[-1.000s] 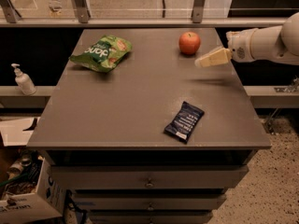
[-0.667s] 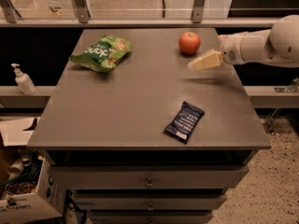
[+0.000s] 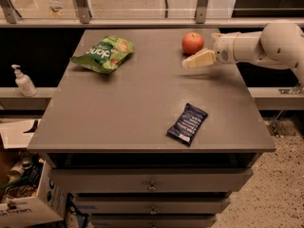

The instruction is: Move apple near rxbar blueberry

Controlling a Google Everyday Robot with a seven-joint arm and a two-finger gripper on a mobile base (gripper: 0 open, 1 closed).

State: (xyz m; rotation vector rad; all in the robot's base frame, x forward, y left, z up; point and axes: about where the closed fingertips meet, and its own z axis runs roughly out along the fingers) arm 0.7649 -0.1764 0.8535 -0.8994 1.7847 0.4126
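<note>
The red-orange apple sits on the grey table at its back right. The rxbar blueberry, a flat dark navy bar with white lettering, lies near the table's front right, well apart from the apple. My gripper reaches in from the right on a white arm and hovers just in front of and slightly below the apple, a little above the tabletop. It holds nothing.
A green chip bag lies at the table's back left. A white pump bottle stands on a ledge to the left. Drawers sit below the tabletop. A glass railing runs behind the table.
My gripper has moved left across the table's right side, ending closer to the apple. The apple, bar and bag have not moved.
</note>
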